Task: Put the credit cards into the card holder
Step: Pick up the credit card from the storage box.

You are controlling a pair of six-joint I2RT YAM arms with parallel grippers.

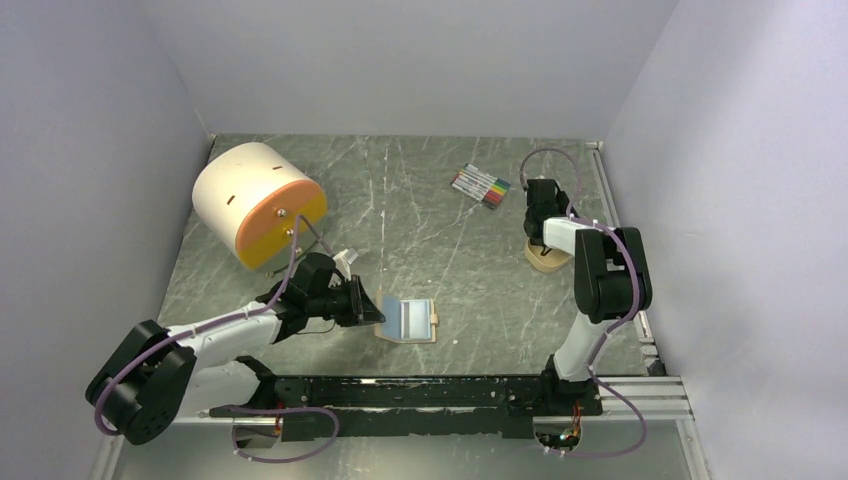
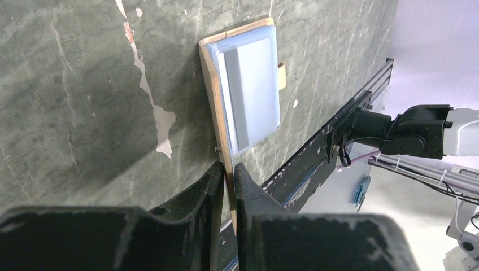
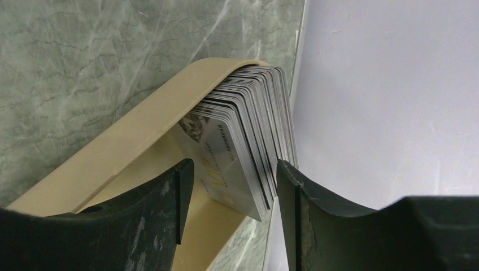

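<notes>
Veined green table [image 1: 420,235] sitting between pale walls [image 1: 400,60]. Left gripper [image 2: 229,169] pinching card holder [image 2: 248,90]; right gripper [image 3: 233,172] gaping around credit cards [image 3: 254,130], 3 o'clock.

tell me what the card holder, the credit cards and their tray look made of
Card holder: tan leather-look cover, matte; glossy pale blue see-through plastic sleeves. Credit cards: thin stiff plastic, slightly shiny, printed faces. Tray: smooth matte tan, likely plastic or wood; unclear which.

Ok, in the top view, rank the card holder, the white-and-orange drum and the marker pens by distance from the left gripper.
1. card holder, clamped in the left gripper.
2. drum, back left.
3. marker pens, back, right of centre.
</notes>
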